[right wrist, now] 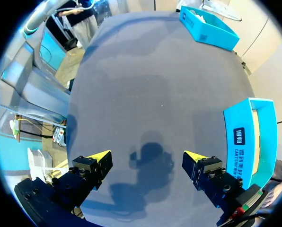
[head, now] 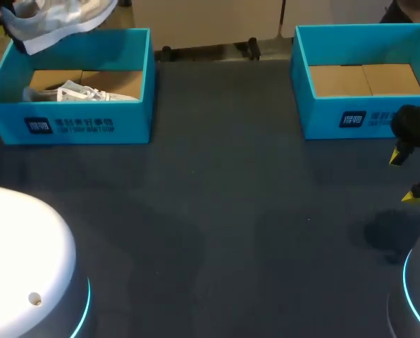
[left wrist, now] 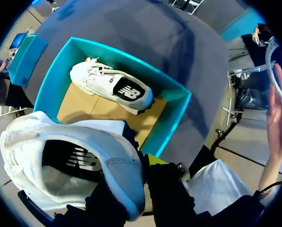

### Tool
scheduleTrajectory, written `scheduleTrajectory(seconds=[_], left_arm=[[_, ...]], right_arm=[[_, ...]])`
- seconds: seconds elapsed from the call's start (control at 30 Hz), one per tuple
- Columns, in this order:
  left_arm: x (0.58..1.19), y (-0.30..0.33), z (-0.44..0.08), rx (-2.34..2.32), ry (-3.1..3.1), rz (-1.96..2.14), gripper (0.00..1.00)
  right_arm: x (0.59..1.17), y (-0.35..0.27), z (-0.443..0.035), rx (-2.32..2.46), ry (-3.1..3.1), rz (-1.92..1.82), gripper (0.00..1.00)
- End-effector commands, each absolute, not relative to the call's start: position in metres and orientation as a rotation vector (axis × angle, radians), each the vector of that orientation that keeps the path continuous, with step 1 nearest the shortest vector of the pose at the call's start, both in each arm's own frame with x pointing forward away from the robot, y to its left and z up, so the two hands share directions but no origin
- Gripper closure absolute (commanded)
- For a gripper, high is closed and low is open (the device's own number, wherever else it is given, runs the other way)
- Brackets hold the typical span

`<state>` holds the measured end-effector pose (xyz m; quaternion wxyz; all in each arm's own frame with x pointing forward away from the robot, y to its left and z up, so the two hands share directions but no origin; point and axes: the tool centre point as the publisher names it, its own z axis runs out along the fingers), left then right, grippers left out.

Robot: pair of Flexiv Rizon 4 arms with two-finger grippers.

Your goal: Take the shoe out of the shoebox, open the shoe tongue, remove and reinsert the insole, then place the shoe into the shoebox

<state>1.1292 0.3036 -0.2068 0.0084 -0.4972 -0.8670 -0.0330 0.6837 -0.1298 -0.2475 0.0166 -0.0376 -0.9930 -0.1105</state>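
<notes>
Shoe [left wrist: 60, 156] hangs in the left gripper [left wrist: 143, 165], pinched tight, above the left box [left wrist: 169, 92]. A second shoe [left wrist: 110, 85] lies inside. Right gripper [right wrist: 146, 157] is spread wide over the table [right wrist: 145, 85].

A wide stretch of dark table [head: 217, 232] lies between the two blue boxes, and I could pass a gripper anywhere across it. The left box [head: 76, 125] is tighter: one shoe [head: 76, 93] lies on its cardboard floor along the near wall, and the lifted shoe [head: 55, 21], clamped in my left gripper [left wrist: 138, 165], hangs over its far left corner. My right gripper [head: 405, 177], fingers spread, hangs over the table just in front of the right box [head: 337, 116], whose cardboard floor is open from above.
</notes>
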Motion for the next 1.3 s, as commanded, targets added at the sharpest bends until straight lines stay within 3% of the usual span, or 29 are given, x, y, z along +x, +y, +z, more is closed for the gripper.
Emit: scheduleTrajectory(seconds=[0.03, 1.3], left_arm=[[1.124, 0.303, -0.207, -1.568, -2.724, -0.114, 1.0], [1.146, 0.322, -0.21, -1.767, -2.611, -0.198, 1.0]], right_arm=[[0.684, -0.129, -0.249, -0.117, -3.088, -0.339, 0.0], [0.684, -0.129, -0.249, -0.117, -3.088, -0.339, 0.0]])
